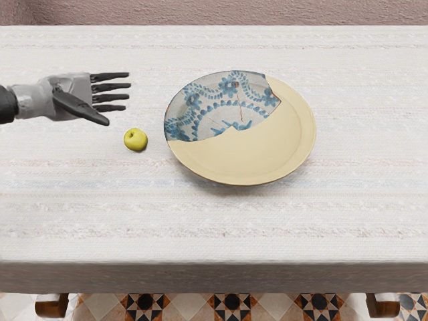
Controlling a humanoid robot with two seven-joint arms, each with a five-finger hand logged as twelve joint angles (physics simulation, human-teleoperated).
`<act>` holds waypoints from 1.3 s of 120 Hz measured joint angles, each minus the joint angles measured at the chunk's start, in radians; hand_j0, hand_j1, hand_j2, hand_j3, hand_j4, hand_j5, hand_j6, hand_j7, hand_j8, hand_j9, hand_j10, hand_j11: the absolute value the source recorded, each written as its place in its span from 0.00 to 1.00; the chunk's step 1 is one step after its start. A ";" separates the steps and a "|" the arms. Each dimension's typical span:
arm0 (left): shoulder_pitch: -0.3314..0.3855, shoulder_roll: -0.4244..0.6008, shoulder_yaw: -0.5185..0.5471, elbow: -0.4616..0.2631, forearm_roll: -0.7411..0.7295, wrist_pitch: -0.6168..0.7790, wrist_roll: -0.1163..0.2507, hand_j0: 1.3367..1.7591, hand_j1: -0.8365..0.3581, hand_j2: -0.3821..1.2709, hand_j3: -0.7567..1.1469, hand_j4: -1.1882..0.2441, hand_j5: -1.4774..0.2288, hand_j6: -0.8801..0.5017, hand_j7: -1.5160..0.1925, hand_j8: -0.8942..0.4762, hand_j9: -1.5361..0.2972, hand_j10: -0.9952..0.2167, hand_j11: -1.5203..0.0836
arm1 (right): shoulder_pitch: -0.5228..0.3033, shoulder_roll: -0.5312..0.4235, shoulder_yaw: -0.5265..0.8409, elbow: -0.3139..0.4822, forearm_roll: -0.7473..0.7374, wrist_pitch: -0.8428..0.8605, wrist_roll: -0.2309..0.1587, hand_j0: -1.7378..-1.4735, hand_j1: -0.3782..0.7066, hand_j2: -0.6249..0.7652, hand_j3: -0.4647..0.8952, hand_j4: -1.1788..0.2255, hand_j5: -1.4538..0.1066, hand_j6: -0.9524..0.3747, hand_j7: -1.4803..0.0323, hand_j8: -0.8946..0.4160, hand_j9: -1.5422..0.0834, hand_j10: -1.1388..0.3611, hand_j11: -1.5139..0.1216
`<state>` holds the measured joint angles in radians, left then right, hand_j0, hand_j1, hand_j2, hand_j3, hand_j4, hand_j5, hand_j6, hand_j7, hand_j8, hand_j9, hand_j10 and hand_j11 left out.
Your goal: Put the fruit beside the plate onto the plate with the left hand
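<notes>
A grey robot left hand [81,97] reaches in from the left edge over a white table [214,221]. Its 4 black fingers [114,87] are stretched straight and slightly apart with the thumb angled down, and it holds and touches nothing. A small yellow-green apple [136,139] sits on the table just below the thumb tip, beside the left rim of a cream plate [257,157] with a blue pattern, not on it.

Small yellow-green fruit [136,139] on table, just left of cream-and-blue patterned plate [267,157], apart from it
</notes>
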<state>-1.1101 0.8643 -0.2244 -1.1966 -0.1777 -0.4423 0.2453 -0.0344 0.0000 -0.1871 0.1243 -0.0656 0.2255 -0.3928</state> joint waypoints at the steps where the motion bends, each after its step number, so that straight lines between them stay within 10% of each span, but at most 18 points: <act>1: 0.003 -0.001 0.000 0.001 0.000 0.000 0.000 0.76 0.99 0.23 0.40 0.83 0.86 0.64 0.88 0.65 0.84 0.82 0.94 | 0.000 0.000 0.000 0.000 0.000 0.000 0.000 0.30 0.03 0.45 0.34 0.84 0.93 0.72 0.98 0.68 0.95 0.76 0.93; 65: -0.028 -0.129 0.005 0.161 0.461 0.251 0.193 0.76 0.99 0.23 0.40 0.83 0.86 0.63 0.88 0.65 0.84 0.82 0.94 | -0.010 0.000 0.000 0.000 0.000 0.000 0.000 0.30 0.03 0.45 0.34 0.84 0.93 0.72 0.98 0.68 0.95 0.76 0.93; 95: -0.283 -0.319 0.355 0.197 0.470 0.576 0.191 0.76 0.99 0.23 0.40 0.83 0.86 0.63 0.88 0.65 0.84 0.82 0.94 | -0.010 0.000 0.000 0.000 0.000 0.000 0.000 0.30 0.03 0.45 0.34 0.84 0.93 0.72 0.98 0.68 0.95 0.76 0.93; 115: -0.289 -0.426 0.534 0.196 0.435 0.814 0.166 0.76 0.99 0.23 0.40 0.83 0.86 0.63 0.88 0.65 0.83 0.82 0.94 | -0.010 0.000 0.000 0.000 0.000 0.000 0.000 0.30 0.03 0.45 0.34 0.84 0.93 0.72 0.98 0.68 0.95 0.76 0.93; 156: -0.284 -0.521 0.586 0.189 0.414 0.864 0.160 0.76 0.99 0.23 0.40 0.83 0.86 0.63 0.88 0.65 0.84 0.82 0.94 | -0.010 0.000 0.000 0.000 0.000 0.000 0.000 0.30 0.03 0.45 0.34 0.84 0.93 0.72 0.98 0.68 0.95 0.76 0.93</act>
<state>-1.3941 0.3437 0.3618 -1.0075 0.2366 0.4219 0.4049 -0.0445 0.0000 -0.1871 0.1243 -0.0659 0.2255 -0.3927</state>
